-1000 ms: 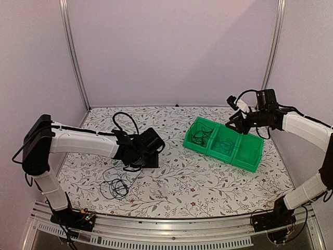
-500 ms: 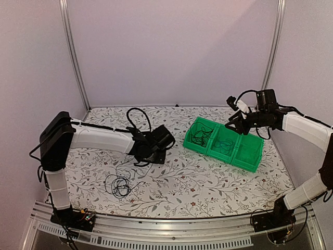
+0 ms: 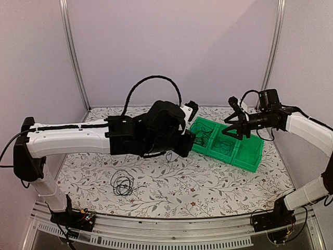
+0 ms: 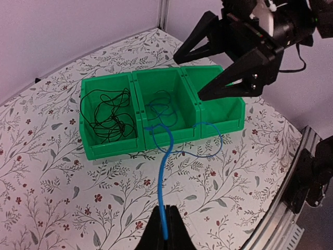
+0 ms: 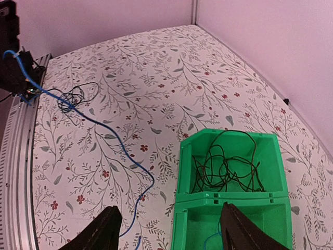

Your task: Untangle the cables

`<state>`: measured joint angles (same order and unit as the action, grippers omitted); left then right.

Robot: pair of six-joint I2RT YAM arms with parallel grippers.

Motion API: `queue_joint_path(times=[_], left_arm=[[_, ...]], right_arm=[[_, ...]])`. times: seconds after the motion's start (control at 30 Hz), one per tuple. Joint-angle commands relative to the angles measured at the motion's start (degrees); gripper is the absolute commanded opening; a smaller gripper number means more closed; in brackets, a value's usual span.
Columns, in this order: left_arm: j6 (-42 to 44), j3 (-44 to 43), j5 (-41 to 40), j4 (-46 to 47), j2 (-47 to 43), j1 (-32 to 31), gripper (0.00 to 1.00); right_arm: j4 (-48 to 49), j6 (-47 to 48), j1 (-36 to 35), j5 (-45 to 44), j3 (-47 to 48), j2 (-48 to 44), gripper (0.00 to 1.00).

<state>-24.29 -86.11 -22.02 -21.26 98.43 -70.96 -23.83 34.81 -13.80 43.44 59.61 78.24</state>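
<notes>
Grips a blue cable [image 4: 161, 172] in the clenched left gripper [image 4: 165, 229], strand hanging loose in front of the green bin. Holds the right gripper [image 4: 187, 78] spread above the bin, grasping nothing. Leaves black cables [image 4: 106, 114] tangled in the compartment nearest the left arm, and a loose coil [image 3: 122, 183] on the table.

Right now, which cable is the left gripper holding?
The blue cable: it hangs in front of the green bin from the shut left gripper. The black tangle in the end compartment and the black coil on the table lie free.
</notes>
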Motion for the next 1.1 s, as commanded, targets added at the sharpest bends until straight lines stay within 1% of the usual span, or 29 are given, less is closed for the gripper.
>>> queue_joint_path(times=[0.0,0.07,0.17,0.37,0.47,0.57,0.6,0.63,0.67,0.77,0.8,0.83,0.97,1.07], left_arm=[[4.9,1.3,7.4,4.0,-3.4,0.0,0.0],[5.5,2.5,9.8,5.5,-4.7,-0.1,0.0],[5.8,3.9,12.6,7.3,-6.4,-0.3,0.0],[5.8,6.2,14.5,10.2,-8.3,-0.7,0.0],[5.8,6.5,15.6,10.6,-8.7,-0.9,0.0],[6.3,6.8,17.0,10.7,-9.2,-1.1,0.0],[6.4,7.0,17.3,10.7,-9.4,-1.1,0.0],[6.4,7.1,17.4,10.6,-9.6,-1.2,0.0],[6.4,7.4,17.5,10.6,-9.8,-1.2,0.0],[6.4,8.5,17.0,10.6,-10.8,-1.2,0.0],[6.4,9.2,16.4,10.7,-11.1,-1.2,0.0],[6.3,9.8,15.4,10.8,-11.5,-1.2,0.0],[4.8,14.3,8.7,12.1,-12.7,-1.0,0.0],[4.4,20.0,4.5,15.6,-13.5,-0.6,0.0]], right_arm=[[-3.8,4.2,-2.1,15.6,1.9,-6.9,0.73],[-4.2,4.7,-4.1,17.8,2.9,-9.0,0.75],[-5.7,3.4,-7.6,17.7,6.0,-8.6,0.75],[-5.3,2.9,-15.8,14.5,8.4,-5.3,0.76],[-3.0,1.9,-19.6,12.9,8.0,-4.0,0.76],[-1.6,1.6,-21.8,11.8,7.9,-2.9,0.73],[-1.4,1.9,-22.2,11.5,7.9,-2.4,0.69],[-1.3,2.0,-22.4,11.5,8.1,-2.1,0.63],[-1.3,2.1,-22.5,11.3,8.2,-1.8,0.54],[-1.2,2.3,-22.5,9.5,8.4,-1.3,0.18],[-1.1,2.3,-22.5,8.3,8.4,-1.4,0.08],[-1.1,2.1,-22.5,7.2,8.4,-1.7,0.0],[-2.3,1.8,-22.4,2.7,8.5,-3.5,0.0],[-4.1,1.9,-21.3,1.2,9.0,-4.6,0.0]])
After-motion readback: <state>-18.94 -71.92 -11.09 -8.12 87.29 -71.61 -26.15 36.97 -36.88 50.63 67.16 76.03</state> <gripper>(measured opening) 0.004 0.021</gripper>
